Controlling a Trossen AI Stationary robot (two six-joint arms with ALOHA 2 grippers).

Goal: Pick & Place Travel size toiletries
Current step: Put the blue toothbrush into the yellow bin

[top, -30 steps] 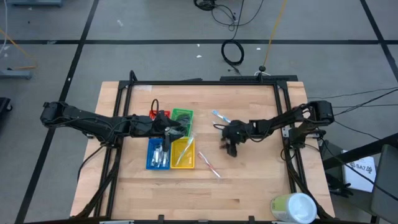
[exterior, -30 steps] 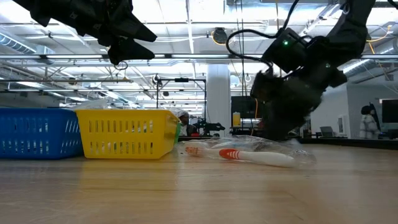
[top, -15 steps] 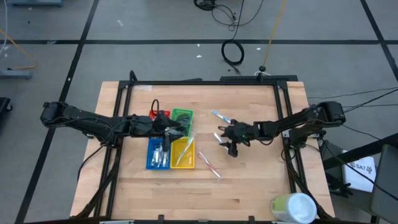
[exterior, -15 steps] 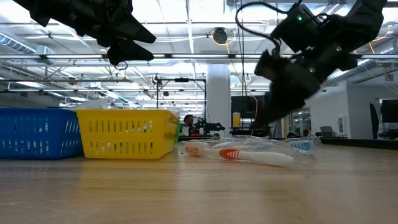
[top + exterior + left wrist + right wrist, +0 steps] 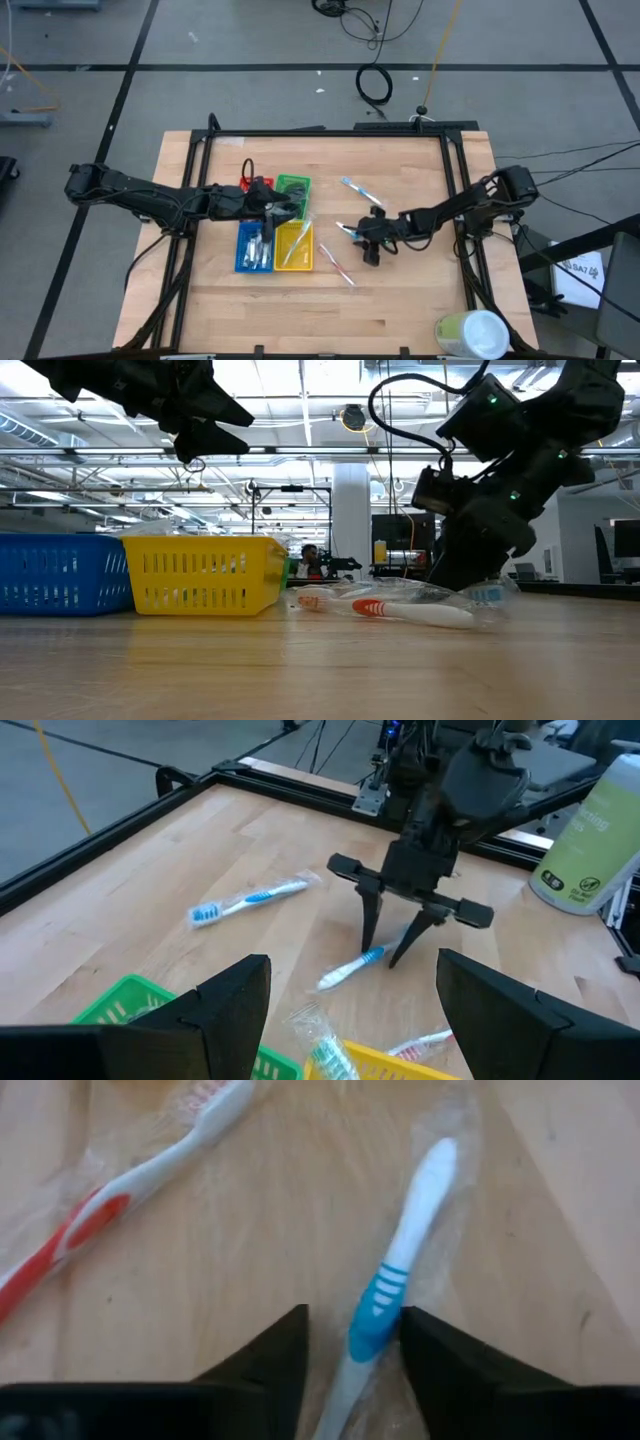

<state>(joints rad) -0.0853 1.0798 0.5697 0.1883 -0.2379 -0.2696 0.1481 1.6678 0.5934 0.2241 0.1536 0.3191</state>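
While the left gripper point(image 5: 290, 207) is hovering open above the trays point(image 5: 276, 246), the right gripper point(image 5: 395, 937) is straddling a blue toothbrush point(image 5: 392, 1295) lying on the table point(image 5: 400, 290), fingers around it but not clamped.

One camera looks straight down on the pale wooden tabletop point(image 5: 400, 300); another sits level at its surface; both share the yellow slotted plastic tray point(image 5: 294, 246).

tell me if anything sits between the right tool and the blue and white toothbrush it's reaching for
Nothing visible does. The right tool already straddles the blue and white toothbrush, one finger on each side of its handle, with only its clear plastic wrapper around it. The red and white toothbrush lies off to one side, clear of the fingers.
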